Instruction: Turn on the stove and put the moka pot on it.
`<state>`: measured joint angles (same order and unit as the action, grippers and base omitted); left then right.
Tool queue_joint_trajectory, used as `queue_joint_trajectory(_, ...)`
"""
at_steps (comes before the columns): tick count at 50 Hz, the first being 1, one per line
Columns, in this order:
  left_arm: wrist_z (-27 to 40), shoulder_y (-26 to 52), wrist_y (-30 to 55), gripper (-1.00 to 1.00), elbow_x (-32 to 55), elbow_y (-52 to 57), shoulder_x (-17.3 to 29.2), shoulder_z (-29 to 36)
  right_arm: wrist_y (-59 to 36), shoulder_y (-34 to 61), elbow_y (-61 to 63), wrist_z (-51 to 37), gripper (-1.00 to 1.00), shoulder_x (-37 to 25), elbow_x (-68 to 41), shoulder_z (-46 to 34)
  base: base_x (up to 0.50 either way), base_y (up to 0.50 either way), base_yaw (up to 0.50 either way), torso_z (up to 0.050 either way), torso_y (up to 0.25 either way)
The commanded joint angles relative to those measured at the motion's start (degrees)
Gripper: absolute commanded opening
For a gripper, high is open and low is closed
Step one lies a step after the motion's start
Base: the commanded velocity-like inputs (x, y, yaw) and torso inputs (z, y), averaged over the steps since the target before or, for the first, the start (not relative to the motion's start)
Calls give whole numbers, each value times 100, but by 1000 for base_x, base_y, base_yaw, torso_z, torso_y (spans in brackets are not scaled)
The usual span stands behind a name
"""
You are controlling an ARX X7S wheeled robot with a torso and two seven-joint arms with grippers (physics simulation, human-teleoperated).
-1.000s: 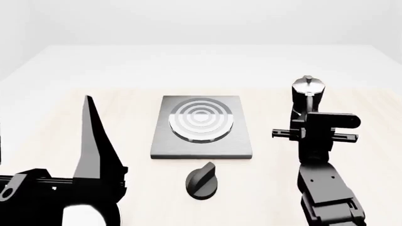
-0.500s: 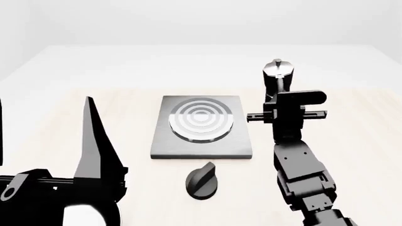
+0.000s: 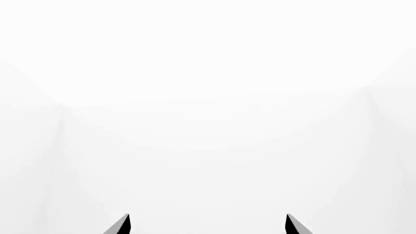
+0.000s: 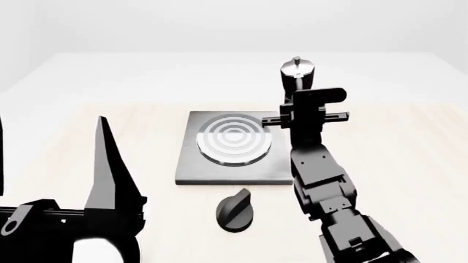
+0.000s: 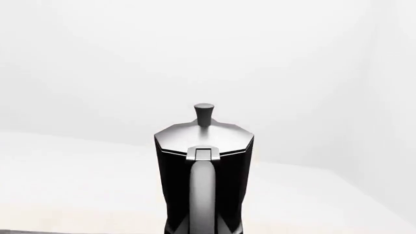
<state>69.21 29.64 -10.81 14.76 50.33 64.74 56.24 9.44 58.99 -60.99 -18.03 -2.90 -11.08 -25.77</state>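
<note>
The moka pot (image 4: 297,71), black with a silver knobbed lid, hangs in my right gripper (image 4: 302,97), which is shut on it by the handle side. It is held above the table near the far right corner of the stove. In the right wrist view the pot (image 5: 203,161) fills the centre, handle towards the camera. The stove (image 4: 197,164) is a dark-grey plate with raised burner rings (image 4: 234,138). Its black knob (image 4: 235,210) sits on the table in front of it. My left gripper (image 3: 208,225) is open and empty, low at the left, one finger (image 4: 109,164) pointing up.
The light wooden table (image 4: 417,164) runs to a far edge just behind the stove, with a white floor and walls beyond. My right arm (image 4: 325,192) reaches over the table to the right of the stove and knob.
My right gripper has carried the moka pot to the left and farther back, from well right of the stove to its far right corner. The left arm has barely moved.
</note>
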Motion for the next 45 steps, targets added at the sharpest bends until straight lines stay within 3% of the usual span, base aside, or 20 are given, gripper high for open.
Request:
queue_joint_trajectory(1, -19, -32, -33, 100, 0, -48, -15, -6, 546, 787, -983, -286, -100, 288, -1069, -1422, 0, 0, 0, 0, 0)
queue_joint_trajectory(9, -55, -50, -37, 100, 6, -101, -54, 8, 808, 1016, -1062, -374, -100, 288, -2572, -3107, 0, 0, 0, 0, 1)
queue_joint_trajectory(18, -55, -65, -43, 100, 45, -111, -41, -7, 1112, 1065, -1012, -256, -100, 289, -3807, -4370, 0, 0, 0, 2, 1)
queue_joint_trajectory(45, -65, -146, -97, 100, 36, -168, -38, -23, 1887, 945, -519, 446, -100, 289, -5907, -5791, 0, 0, 0, 0, 2)
